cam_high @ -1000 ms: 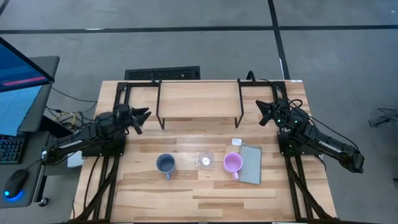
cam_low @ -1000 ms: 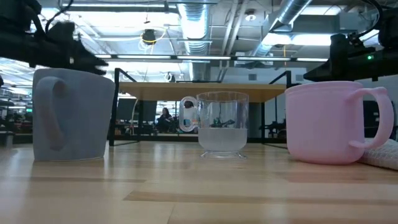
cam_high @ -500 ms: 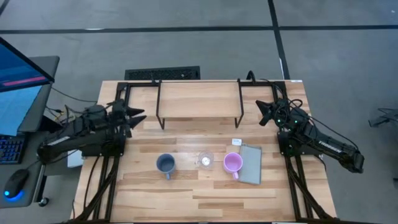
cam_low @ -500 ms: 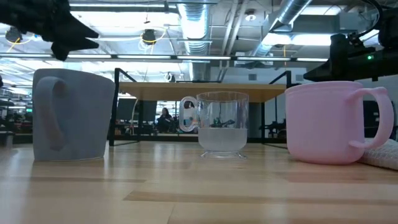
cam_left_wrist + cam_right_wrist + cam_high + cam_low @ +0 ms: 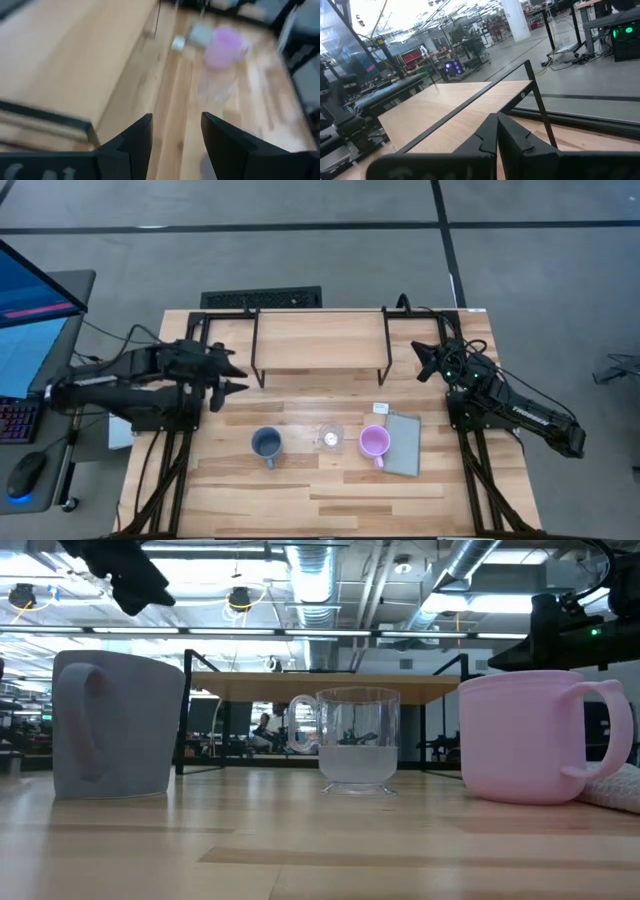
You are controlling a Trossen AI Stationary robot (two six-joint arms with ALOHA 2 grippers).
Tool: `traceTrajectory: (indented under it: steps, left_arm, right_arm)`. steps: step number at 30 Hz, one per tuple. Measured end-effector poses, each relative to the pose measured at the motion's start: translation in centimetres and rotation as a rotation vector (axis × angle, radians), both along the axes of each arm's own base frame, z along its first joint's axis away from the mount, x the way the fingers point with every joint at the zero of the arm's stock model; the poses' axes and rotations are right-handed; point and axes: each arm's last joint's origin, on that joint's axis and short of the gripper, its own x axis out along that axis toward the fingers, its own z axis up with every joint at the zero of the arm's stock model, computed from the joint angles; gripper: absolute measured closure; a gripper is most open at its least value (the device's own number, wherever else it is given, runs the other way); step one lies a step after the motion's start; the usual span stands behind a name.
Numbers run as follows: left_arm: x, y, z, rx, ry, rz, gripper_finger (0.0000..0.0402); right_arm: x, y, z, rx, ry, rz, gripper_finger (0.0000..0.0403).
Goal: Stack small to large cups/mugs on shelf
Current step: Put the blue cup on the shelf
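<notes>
1. Left gripper: centre-left of the high view, off the left end of the low shelf of light wood board on thin black legs, fingers parted, grasping nothing. Its own wrist view shows the two dark fingers with a clear gap and bare wood between.
2. Right gripper: right of centre in the high view, just off the shelf's right end, fingers pressed together, empty; this arm waits.
3. Three vessels stand in a row on the wooden tabletop, lower centre of the high view, in front of the shelf and well apart from it: blue-grey handled mug on the left, small clear glass cup in the middle, pink-lilac handled mug on the right.
4. Flat grey rectangular pad lies just right of the pink mug, likely touching it; the gap is hard to read.
5. The shelf top is bare, nothing stacked yet.
6. Key relation: the blue-grey mug lies below and slightly right of the left gripper in the high view, nearest of the three to it. Its handle points toward the bottom frame edge, away from the gripper.
7. The glass cup sits about midway between the arms; the pink mug is nearer the right gripper.
8. Judgement: the task is at its start. The left arm looks set for a first pick, and must swing down-frame and descend.
</notes>
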Motion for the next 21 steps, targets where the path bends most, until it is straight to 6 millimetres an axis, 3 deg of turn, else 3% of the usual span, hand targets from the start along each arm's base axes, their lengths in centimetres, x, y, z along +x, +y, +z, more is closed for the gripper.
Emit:
traceTrajectory:
  steps: [9,16,21]
  left_arm:
    - [3.5,-2.4,-2.0,-0.107,0.243,-0.049,0.0246]
    - [5.9,-5.3,-3.6,-0.183,0.324,-0.129,0.0287]
    - [6.9,-6.1,-4.7,-0.273,0.383,-0.053,0.0302]
  right_arm:
    - [0.0,0.0,0.0,-0.013,0.009,0.0,0.037]
    - [0.0,0.0,0.0,-0.019,0.015,0.0,0.037]
    - [0.0,0.0,0.0,-0.02,0.015,0.0,0.037]
